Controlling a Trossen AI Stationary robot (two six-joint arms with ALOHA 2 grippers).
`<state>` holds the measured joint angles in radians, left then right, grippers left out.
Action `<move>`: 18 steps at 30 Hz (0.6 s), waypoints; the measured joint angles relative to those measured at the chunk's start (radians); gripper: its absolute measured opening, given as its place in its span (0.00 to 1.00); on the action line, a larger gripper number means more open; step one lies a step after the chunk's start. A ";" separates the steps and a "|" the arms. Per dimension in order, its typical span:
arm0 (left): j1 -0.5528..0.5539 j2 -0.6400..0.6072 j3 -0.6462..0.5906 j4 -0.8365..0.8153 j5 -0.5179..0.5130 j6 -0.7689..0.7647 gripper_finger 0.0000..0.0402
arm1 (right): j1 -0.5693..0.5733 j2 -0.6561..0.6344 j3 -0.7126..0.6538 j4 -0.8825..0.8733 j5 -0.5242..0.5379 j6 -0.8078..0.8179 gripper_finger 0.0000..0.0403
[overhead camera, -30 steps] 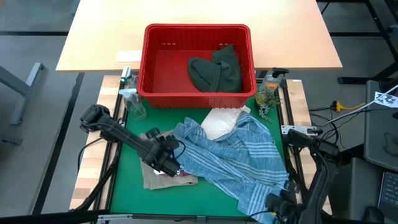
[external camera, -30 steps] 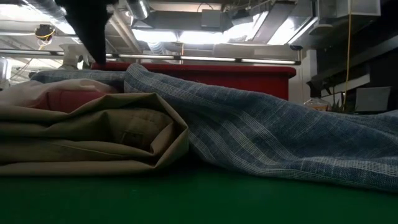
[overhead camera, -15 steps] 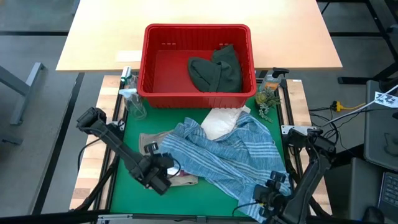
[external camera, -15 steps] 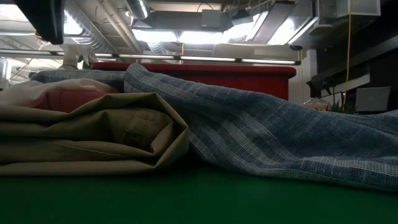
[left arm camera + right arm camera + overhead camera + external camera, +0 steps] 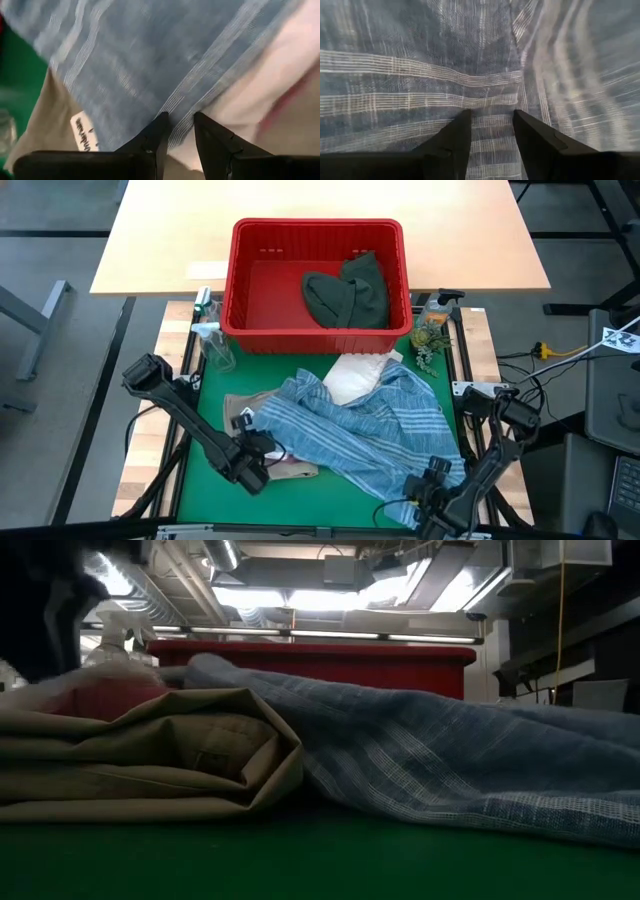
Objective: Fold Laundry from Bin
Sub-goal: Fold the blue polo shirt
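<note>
Beyond both sets of jaws, at the far side of the table point(image 5: 150, 240), stands the one red bin point(image 5: 240, 280), and a single dark green garment point(image 5: 350, 295) lies inside it, not yet taken out. Between the two arms the one blue-white striped shirt point(image 5: 370, 430) sprawls over the green mat point(image 5: 195, 485), and it is what has changed. Over the last second the left gripper point(image 5: 255, 455) has drawn back toward the near left, and the shirt's left edge has come with it, so the cloth now covers more of the heap there. Its jaws stand nearly together and, by the wrist view, pinch that edge. The right gripper point(image 5: 432, 485) has come down onto the shirt's near right corner. Its jaws are spread with striped cloth showing in the gap, and I judge that nothing is gripped there yet. To me this reads as the start of spreading the shirt flat for folding, with one side held and the other not yet taken. Under and just beside the left jaws lies the one tan garment point(image 5: 235, 405), loosely folded. A small white cloth point(image 5: 355, 375) lies beyond the shirt, between it and the bin. A single small maroon cloth point(image 5: 100, 702) shows only as a reddish patch on top of the tan garment. That makes five cloth pieces, four out on the mat and one in the bin.
</note>
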<state>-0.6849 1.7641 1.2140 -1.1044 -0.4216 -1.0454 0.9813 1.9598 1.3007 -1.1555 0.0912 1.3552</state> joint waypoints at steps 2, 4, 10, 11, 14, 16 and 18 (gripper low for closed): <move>0.001 0.000 -0.027 -0.017 0.006 0.002 0.22 | 0.000 -0.002 -0.031 0.026 -0.034 0.001 0.37; 0.001 0.000 -0.045 -0.022 0.010 0.005 0.22 | 0.000 -0.005 -0.047 0.030 -0.062 0.002 0.37; 0.001 0.000 -0.052 -0.073 0.073 0.005 0.22 | 0.000 -0.006 -0.026 -0.004 -0.069 -0.002 0.37; 0.001 0.000 -0.044 -0.085 0.092 0.005 0.22 | 0.000 -0.005 -0.015 -0.019 -0.067 -0.002 0.37; 0.000 0.000 0.000 -0.141 0.131 0.005 0.22 | 0.001 -0.005 0.030 -0.073 -0.058 -0.002 0.37; -0.005 0.000 0.040 -0.184 0.132 0.005 0.22 | 0.001 -0.005 0.074 -0.122 -0.047 -0.002 0.37; -0.006 0.000 0.088 -0.216 0.119 0.005 0.22 | 0.001 -0.005 0.118 -0.160 -0.029 -0.003 0.37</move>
<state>-0.6911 1.7645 1.3016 -1.3203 -0.3024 -1.0400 0.9828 1.9545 1.4182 -1.3155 0.0619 1.3525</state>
